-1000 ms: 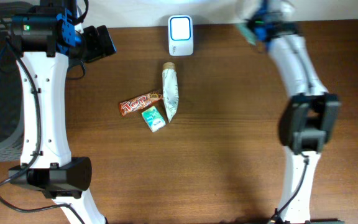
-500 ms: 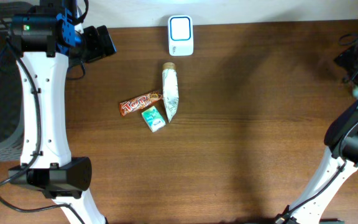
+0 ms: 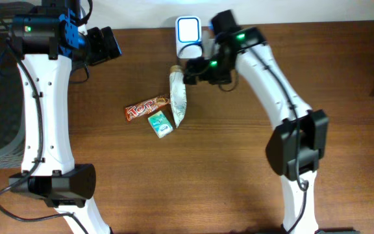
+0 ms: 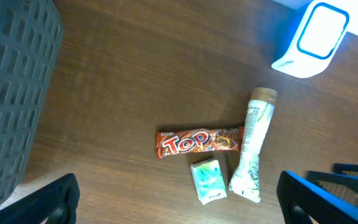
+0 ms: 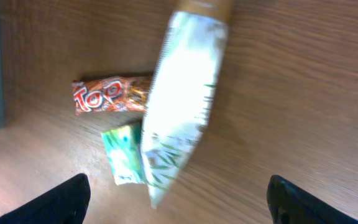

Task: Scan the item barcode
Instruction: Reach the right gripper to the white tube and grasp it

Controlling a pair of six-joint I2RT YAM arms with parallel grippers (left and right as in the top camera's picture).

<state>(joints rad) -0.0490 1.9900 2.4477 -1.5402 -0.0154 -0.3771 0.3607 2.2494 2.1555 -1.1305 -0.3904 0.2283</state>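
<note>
Right claw (image 5: 178, 198): spread wide, nothing between the fingers, hanging over the white-and-green pouch (image 3: 178, 97). Left claw (image 4: 176, 202): also spread and empty, at the 10 o'clock corner of the table (image 3: 252, 162), well apart from the items.

Pouch lies flat, long axis roughly 12 to 6, brown-capped end toward the scanner (image 3: 188, 29) at 12 o'clock. I take it as the item to scan, since the right claw is over it. No barcode is visible on its upper face.

Neighbours: Top candy bar (image 3: 146, 108) at the pouch's 9 o'clock, its end touching the pouch. Small green packet (image 3: 160, 123) just beside the narrow end, at 8 o'clock.

Risks, as judged:
- The finger on the 9 o'clock side lands on the bar or packet and drags or pinches it along.
- The film looks soft and tapering, so a pinch near the narrow end may slip or crumple the print.
- The barcode may be underneath. Then the wrong face goes to the scanner and nothing reads.
</note>
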